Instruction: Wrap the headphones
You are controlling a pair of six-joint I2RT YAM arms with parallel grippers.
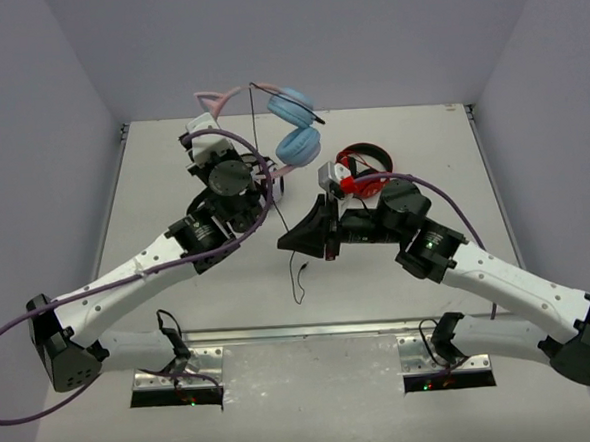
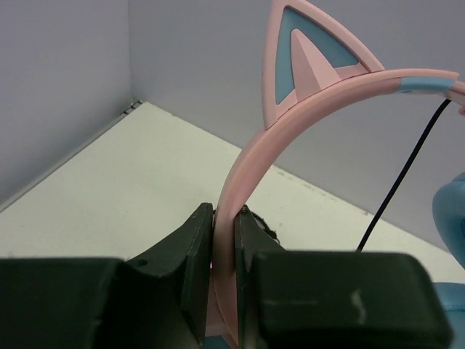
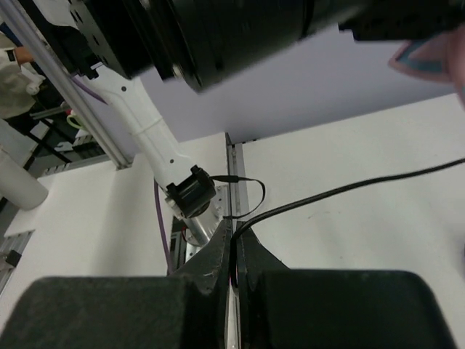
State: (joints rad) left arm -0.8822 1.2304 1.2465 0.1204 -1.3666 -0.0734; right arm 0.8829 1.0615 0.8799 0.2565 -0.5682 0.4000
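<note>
The headphones hang in the air at the back, with their pink headband [image 1: 215, 98] and light-blue earcups [image 1: 295, 126]. My left gripper [image 1: 206, 114] is shut on the headband [image 2: 290, 123]; a pink cat ear [image 2: 312, 51] stands above the fingers in the left wrist view. The thin black cable [image 1: 260, 153] runs from the headphones down to my right gripper [image 1: 282, 241], which is shut on it. In the right wrist view the cable [image 3: 349, 190] enters the closed right gripper [image 3: 234, 234]. The cable's free end [image 1: 298, 281] lies on the table near the front.
Red-and-black headphones [image 1: 365, 165] lie on the white table [image 1: 173, 188] just behind my right wrist. Grey walls close the back and sides. The metal mounting rail [image 1: 312, 332] runs along the near edge.
</note>
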